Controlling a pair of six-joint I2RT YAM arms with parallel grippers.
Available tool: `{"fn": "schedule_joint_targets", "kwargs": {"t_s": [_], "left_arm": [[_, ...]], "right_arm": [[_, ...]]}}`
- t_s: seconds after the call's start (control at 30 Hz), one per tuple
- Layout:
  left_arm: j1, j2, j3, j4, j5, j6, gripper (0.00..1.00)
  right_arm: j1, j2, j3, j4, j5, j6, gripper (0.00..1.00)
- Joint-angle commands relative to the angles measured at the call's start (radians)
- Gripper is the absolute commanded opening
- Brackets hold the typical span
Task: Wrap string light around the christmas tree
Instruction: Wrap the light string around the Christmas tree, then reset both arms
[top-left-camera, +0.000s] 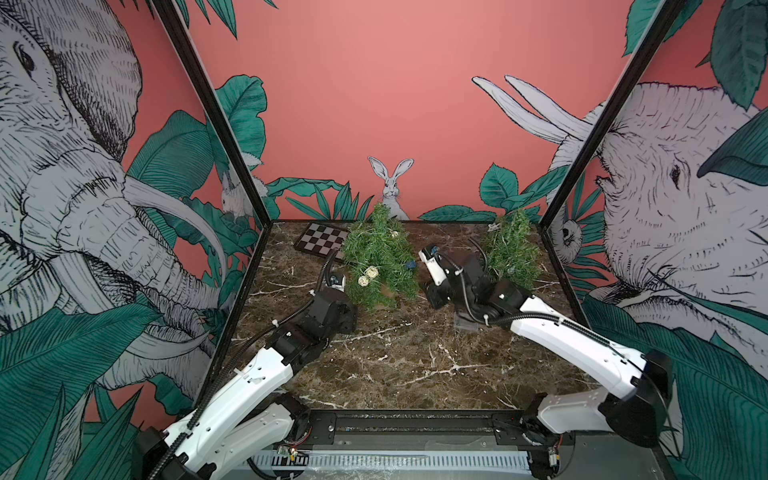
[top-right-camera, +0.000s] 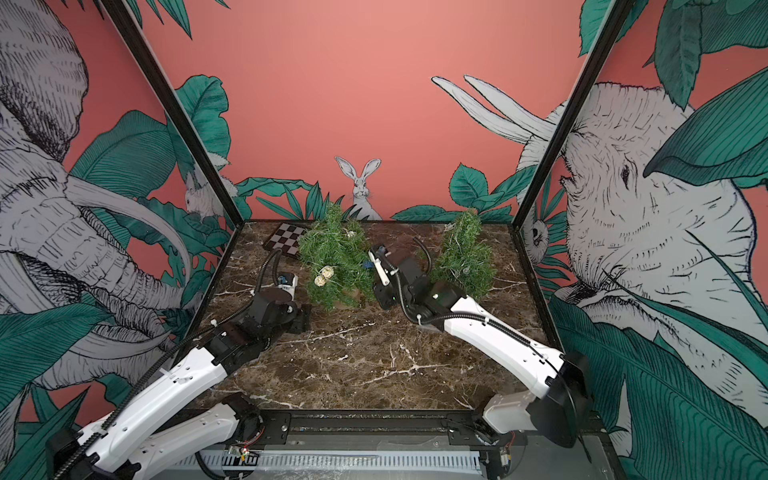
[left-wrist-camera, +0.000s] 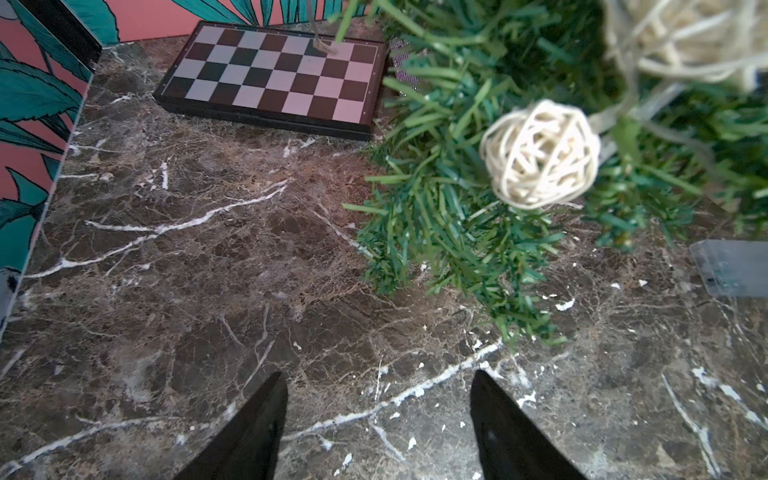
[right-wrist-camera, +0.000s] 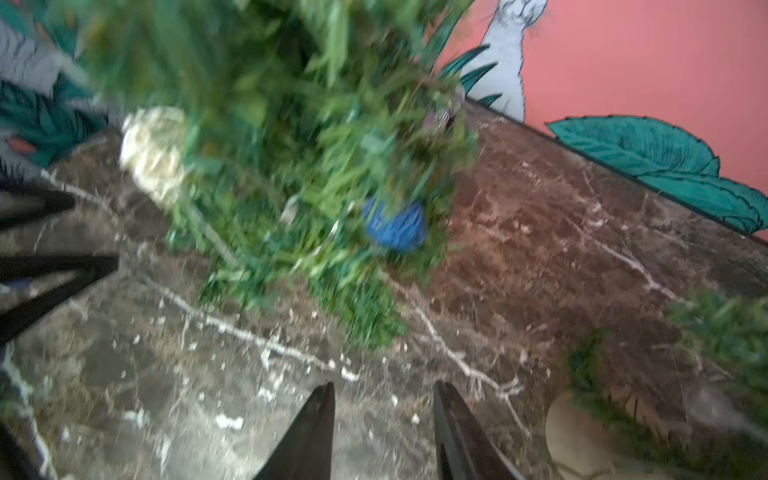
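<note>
Left pincer (left-wrist-camera: 378, 374), right pincer (right-wrist-camera: 384, 386) flank christmas tree (top-left-camera: 380, 257); chessboard (top-left-camera: 322, 243), second tree (top-left-camera: 513, 253) nearby

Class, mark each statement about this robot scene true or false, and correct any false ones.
1. A decorated tree and a second tree both stand on the marble table. True.
2. The chessboard lies at the table's front edge, by the arms' bases. False: it lies at the back, near the wall.
3. The left end effector grips a cream ball. False: its jaws are apart and empty; the ball hangs on the decorated tree.
4. A blue ball sits among the decorated tree's branches. True.
5. The right end effector holds nothing. True: only bare marble shows between its jaws.
</note>
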Motion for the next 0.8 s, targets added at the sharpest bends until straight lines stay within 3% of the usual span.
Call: {"fn": "schedule_joint_targets", "kwargs": {"t_s": [0.0, 0.17, 0.37, 0.4, 0.47, 0.6, 0.67, 0.77], "left_arm": [[0.006, -0.025, 0.017, 0.01, -0.056, 0.033, 0.71], [0.017, -0.009, 0.011, 0.059, -0.062, 0.056, 0.72], [0.038, 0.061, 0.03, 0.107, -0.021, 0.079, 0.73], [0.041, 0.063, 0.024, 0.121, -0.016, 0.079, 0.73], [0.058, 0.064, 0.01, 0.143, 0.004, 0.073, 0.73], [0.147, 0.067, -0.008, 0.153, 0.09, 0.036, 0.73], [0.229, 0.062, -0.022, 0.164, 0.161, -0.001, 0.73], [0.328, 0.062, -0.032, 0.2, 0.205, -0.056, 0.73]], "right_arm": [[0.006, -0.1, -0.079, -0.258, 0.149, 0.236, 0.3], [0.014, -0.293, -0.214, -0.496, 0.188, 0.48, 0.02], [-0.055, -0.36, -0.292, -0.736, 0.225, 0.69, 0.0], [-0.097, -0.354, -0.302, -0.735, 0.196, 0.693, 0.01], [-0.183, -0.338, -0.313, -0.708, 0.16, 0.689, 0.11], [-0.293, -0.302, -0.286, -0.658, 0.22, 0.711, 0.3], [-0.377, -0.328, -0.319, -0.542, 0.167, 0.719, 0.32], [-0.519, -0.348, -0.374, -0.408, 0.183, 0.728, 0.35]]}}
